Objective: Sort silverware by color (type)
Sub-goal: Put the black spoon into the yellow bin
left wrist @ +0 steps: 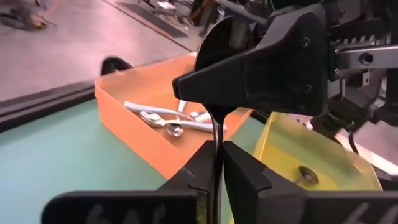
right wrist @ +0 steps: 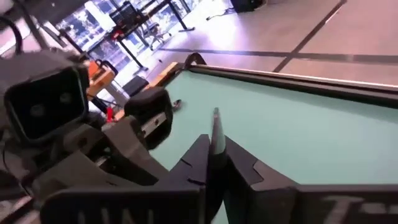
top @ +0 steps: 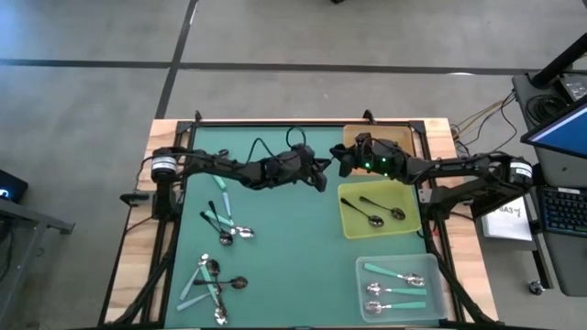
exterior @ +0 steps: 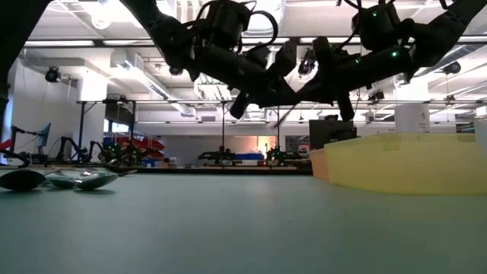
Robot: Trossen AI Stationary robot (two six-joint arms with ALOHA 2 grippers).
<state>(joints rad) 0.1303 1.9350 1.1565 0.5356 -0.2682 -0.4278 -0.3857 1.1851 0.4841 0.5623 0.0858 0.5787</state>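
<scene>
High view: green mat (top: 275,238). An orange tray (top: 385,139) is at the far edge, a yellow tray (top: 378,213) holds two dark spoons (top: 362,212), and a clear tray (top: 400,286) holds teal-handled spoons (top: 396,274). Loose mixed spoons (top: 220,225) lie at mat left. My left gripper (top: 321,174) and right gripper (top: 341,158) meet mid-table, arms reaching inward from either side.

Low view: both grippers are raised above the mat, with the yellow tray wall near right and spoon bowls (exterior: 84,180) far left.

Left wrist view: my left fingers (left wrist: 242,177) are pinched on a thin black spoon (left wrist: 216,134), which stands upright, bowl uppermost. Silver spoons (left wrist: 171,121) lie in the orange tray behind.

Right wrist view: my right fingers (right wrist: 245,171) are closed on a grey handle tip (right wrist: 216,134) that points away.
</scene>
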